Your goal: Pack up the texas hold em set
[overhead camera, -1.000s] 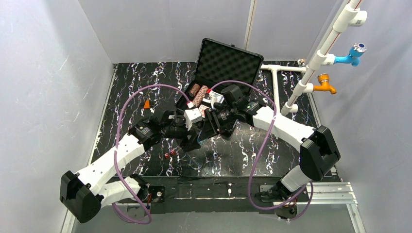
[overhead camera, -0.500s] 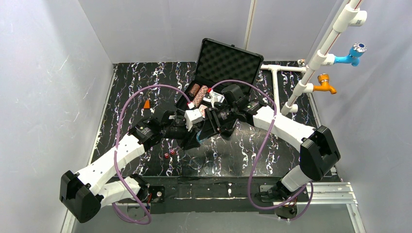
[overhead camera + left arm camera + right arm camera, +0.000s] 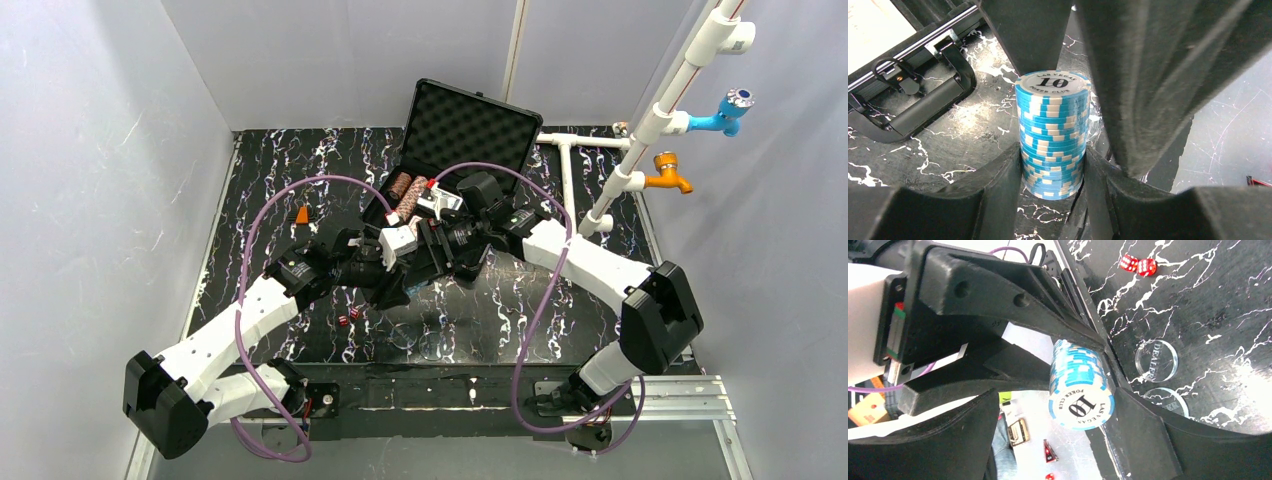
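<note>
A stack of blue and white "10" chips [image 3: 1053, 135] hangs above the black marble table, and my left gripper [image 3: 1053, 162] is shut on its lower half. My right gripper [image 3: 1055, 400] faces it from the other side, open. Its fingers [image 3: 1158, 75] stand wide of the blue chip stack [image 3: 1080, 385], which lies close to one of them. In the top view both grippers meet in front of the open black case [image 3: 470, 125]. The case holds a brown chip stack [image 3: 400, 185], a red one [image 3: 414, 198] and a card deck [image 3: 440, 203].
Two red dice [image 3: 348, 316] lie on the table near the left arm. Two clear round dealer buttons [image 3: 1156, 360] lie under the grippers. A small orange piece [image 3: 302, 214] sits at the left. The white pipe frame [image 3: 650, 120] with its taps stands at the right.
My right gripper's jaws have spread apart off the blue chip stack. The left gripper stays closed on the stack. Both arms have hardly moved.
</note>
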Available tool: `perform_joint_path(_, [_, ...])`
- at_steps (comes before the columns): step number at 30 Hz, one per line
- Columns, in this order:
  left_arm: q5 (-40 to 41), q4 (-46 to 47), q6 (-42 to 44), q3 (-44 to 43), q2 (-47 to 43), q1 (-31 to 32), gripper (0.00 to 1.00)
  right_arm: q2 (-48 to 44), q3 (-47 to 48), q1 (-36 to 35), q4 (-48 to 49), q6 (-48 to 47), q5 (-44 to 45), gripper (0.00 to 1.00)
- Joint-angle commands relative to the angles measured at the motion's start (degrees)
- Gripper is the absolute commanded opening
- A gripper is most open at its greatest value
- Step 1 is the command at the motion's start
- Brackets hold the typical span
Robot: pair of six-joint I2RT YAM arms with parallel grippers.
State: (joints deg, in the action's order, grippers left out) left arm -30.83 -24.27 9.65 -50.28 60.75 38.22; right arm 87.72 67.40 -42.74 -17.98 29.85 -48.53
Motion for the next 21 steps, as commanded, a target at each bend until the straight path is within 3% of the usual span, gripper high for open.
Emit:
perform_joint_path(1, [-1.1, 0.5, 0.4, -0.4, -1.9, 0.1, 0.00, -3.5, 2.5, -0.1, 2.4, -0.5, 0.1, 0.97])
perform_joint_path(5, [-0.8, 0.5, 0.4, -0.5, -2.4, 0.1, 0.00, -4.9, 3.0, -0.1, 0.5, -2.2, 5.7, 0.98])
perform_joint_path(21, [4.5, -1.1, -0.9, -2.9, -1.5, -0.1, 0.00, -16.8, 1.0, 0.1, -8.9, -8.4, 45.3, 0.98])
